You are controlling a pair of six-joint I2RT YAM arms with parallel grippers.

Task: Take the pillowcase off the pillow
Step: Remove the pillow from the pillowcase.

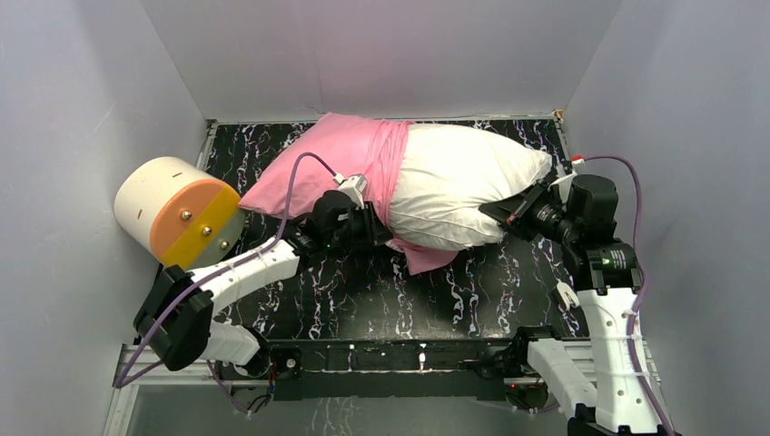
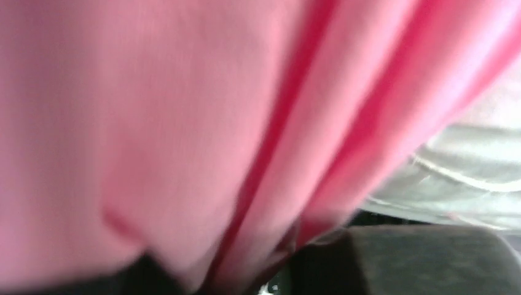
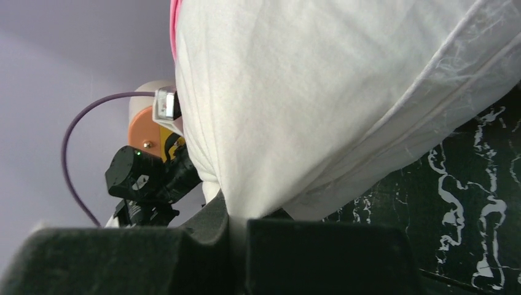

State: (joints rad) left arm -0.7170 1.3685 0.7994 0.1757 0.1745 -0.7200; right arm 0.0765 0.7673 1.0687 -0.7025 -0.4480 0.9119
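Pillow (image 1: pixel 463 182) across black marbled table (image 1: pixel 363 291), right half bare, left half inside pillowcase (image 1: pixel 313 168) bunched at mid-length. Left gripper (image 1: pixel 376 223) clamped on bunched pink fabric; right gripper (image 1: pixel 502 214) pinching white pillow fabric. Open tabletop along near edge; cream-and-orange cylinder (image 1: pixel 177 213) just beside pillowcase corner.

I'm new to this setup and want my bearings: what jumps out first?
A white pillow lies across the far half of the marbled table, its left half in a pink pillowcase. The left gripper grips the bunched pink edge and the right gripper pinches the pillow's white end. A cream-and-orange cylinder sits far left.
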